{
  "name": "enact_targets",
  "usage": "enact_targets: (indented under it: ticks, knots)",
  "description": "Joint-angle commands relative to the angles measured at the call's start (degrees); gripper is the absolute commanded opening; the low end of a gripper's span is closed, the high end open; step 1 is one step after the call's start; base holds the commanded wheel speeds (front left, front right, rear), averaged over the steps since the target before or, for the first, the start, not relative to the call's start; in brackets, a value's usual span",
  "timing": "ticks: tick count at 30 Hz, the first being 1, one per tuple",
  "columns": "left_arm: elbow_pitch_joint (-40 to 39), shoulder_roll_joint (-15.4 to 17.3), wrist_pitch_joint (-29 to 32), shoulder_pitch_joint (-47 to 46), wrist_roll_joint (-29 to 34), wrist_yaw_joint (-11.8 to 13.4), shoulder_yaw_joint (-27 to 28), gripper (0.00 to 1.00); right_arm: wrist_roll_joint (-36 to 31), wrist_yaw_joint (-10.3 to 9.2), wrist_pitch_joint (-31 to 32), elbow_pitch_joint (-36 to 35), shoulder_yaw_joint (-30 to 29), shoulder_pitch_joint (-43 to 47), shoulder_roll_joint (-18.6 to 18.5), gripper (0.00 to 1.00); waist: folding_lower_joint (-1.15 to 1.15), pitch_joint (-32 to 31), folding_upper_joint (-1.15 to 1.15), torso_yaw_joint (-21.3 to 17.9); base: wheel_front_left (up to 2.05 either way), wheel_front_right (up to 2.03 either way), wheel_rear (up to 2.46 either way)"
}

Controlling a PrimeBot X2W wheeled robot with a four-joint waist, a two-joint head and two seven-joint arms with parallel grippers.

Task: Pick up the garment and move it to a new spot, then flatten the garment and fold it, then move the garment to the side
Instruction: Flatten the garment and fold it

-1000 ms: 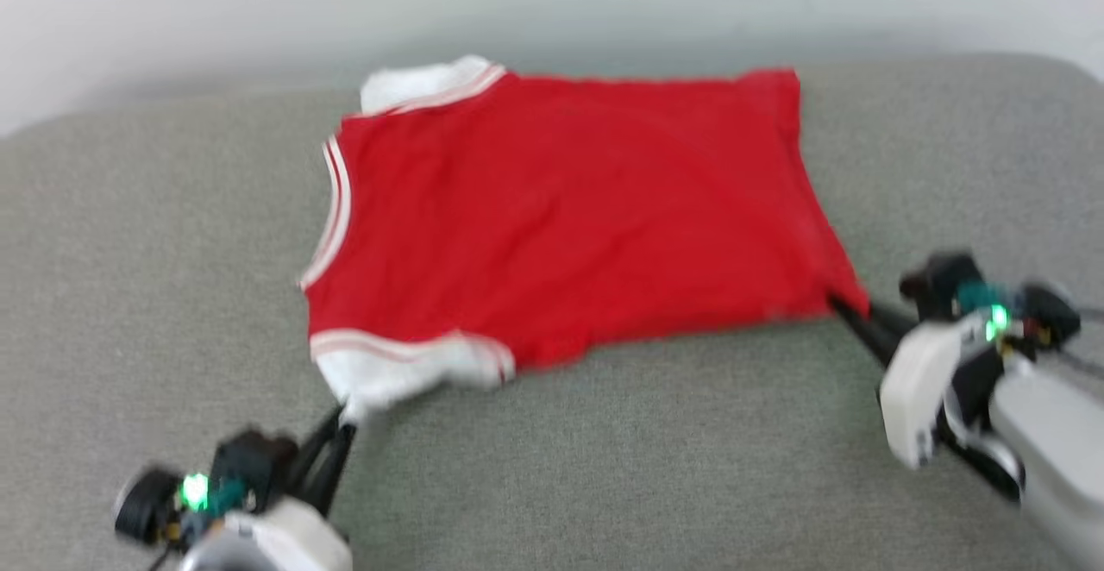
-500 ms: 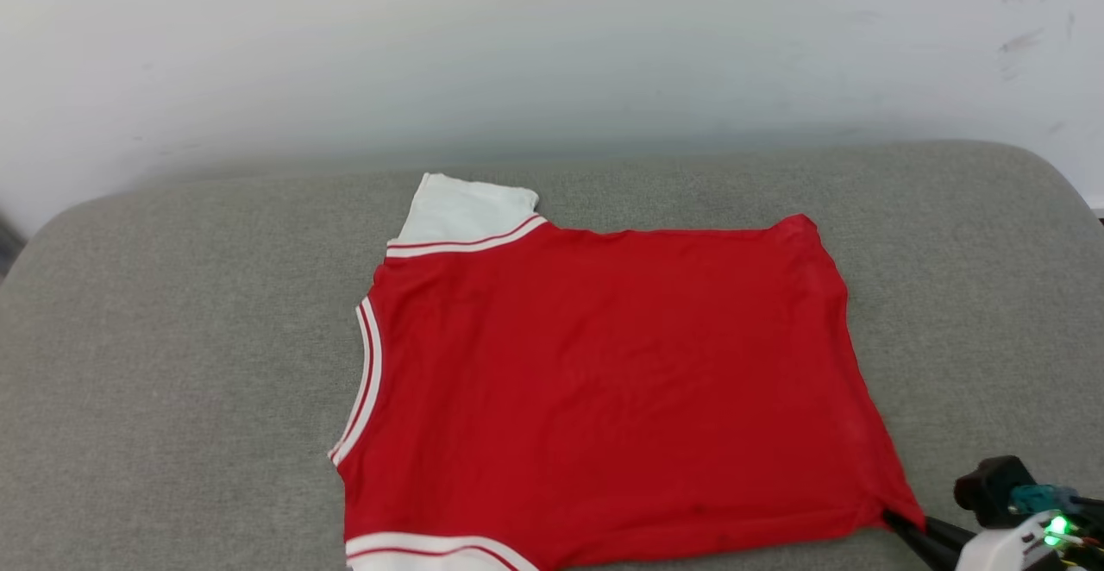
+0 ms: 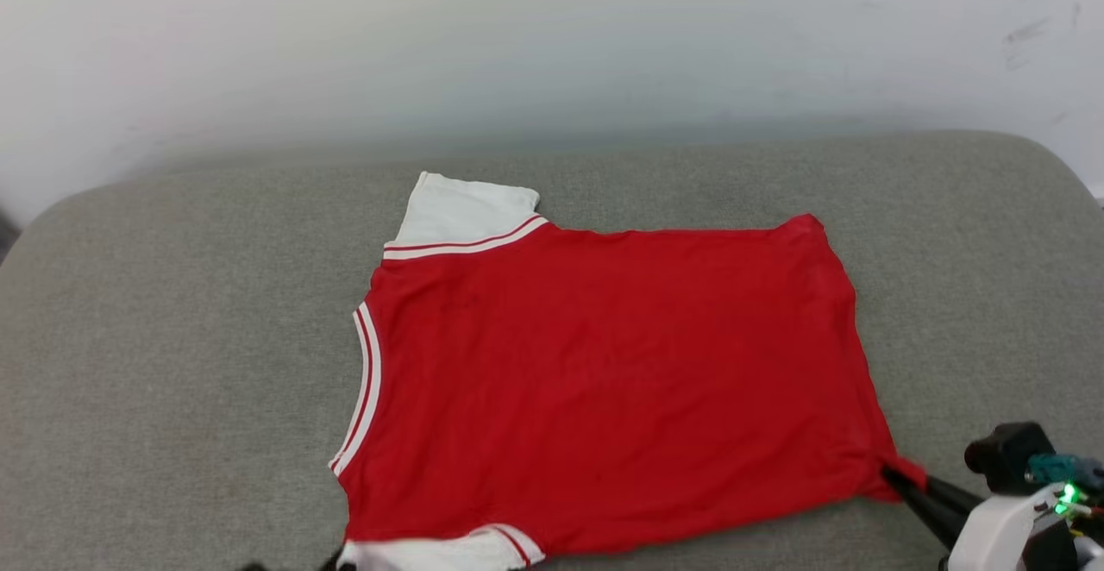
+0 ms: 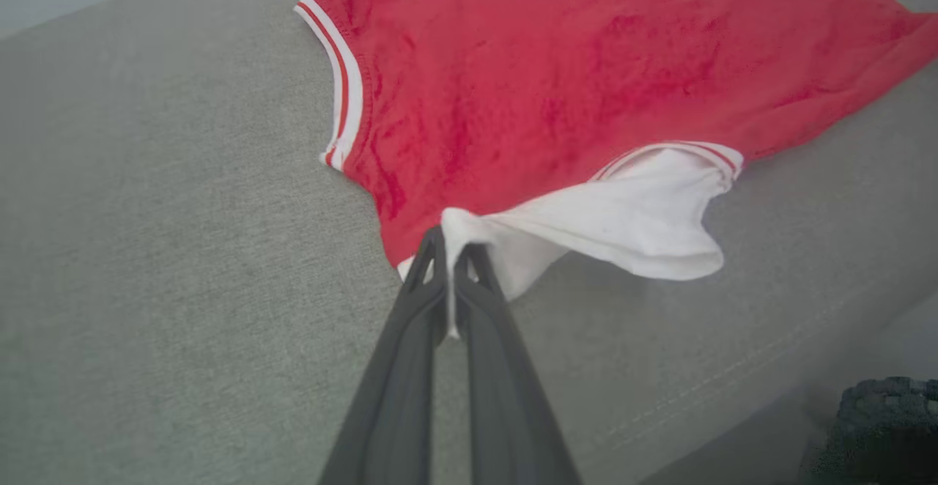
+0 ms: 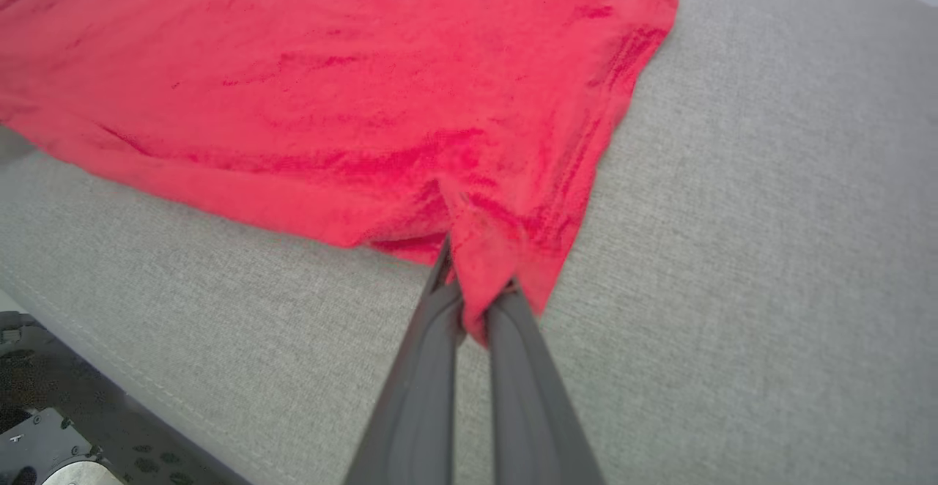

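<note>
The garment (image 3: pixel 604 373), a red jersey with white sleeves and striped trim, lies spread plain side up on the grey cushion (image 3: pixel 172 338), collar to the left. Its letters and numbers are hidden. My right gripper (image 3: pixel 897 478) is shut on the near right hem corner, and the right wrist view shows red cloth (image 5: pixel 476 236) pinched between the dark fingers (image 5: pixel 432 368) of that gripper (image 5: pixel 473 291). In the left wrist view my left gripper (image 4: pixel 451 250) is shut on the edge of the near white sleeve (image 4: pixel 623 221), which is lifted and bunched.
A pale wall (image 3: pixel 552 45) rises behind the cushion. The cushion's front edge (image 5: pixel 110 390) drops to a dark floor (image 5: pixel 44 434) near the right arm. Bare cushion lies left and right of the jersey.
The head camera tilted up, so the whole picture shifted down. Both grippers stay shut on the jersey. The near edge has been drawn slightly toward me and the cloth lies flatter.
</note>
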Motion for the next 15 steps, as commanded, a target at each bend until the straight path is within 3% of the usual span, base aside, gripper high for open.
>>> enact_targets:
  ticks: [1, 15]
  knots:
    - [0.4, 0.5, 0.1, -2.2, 0.7, -0.7, 0.5, 0.0, -0.7, -0.04, 0.4, -0.8, -1.2, -0.1, 0.6, 0.0, 0.01, 0.7, 0.0, -0.3, 0.0, 0.0, 0.0]
    - [4.0, 0.8, 8.3, -25.0, 7.1, -6.9, 2.1, 0.0, -4.5, -0.04, 6.4, -6.8, -10.1, -5.3, 4.1, 0.0, 0.01, 10.4, 0.0, -2.7, 0.0, 0.0, 0.0]
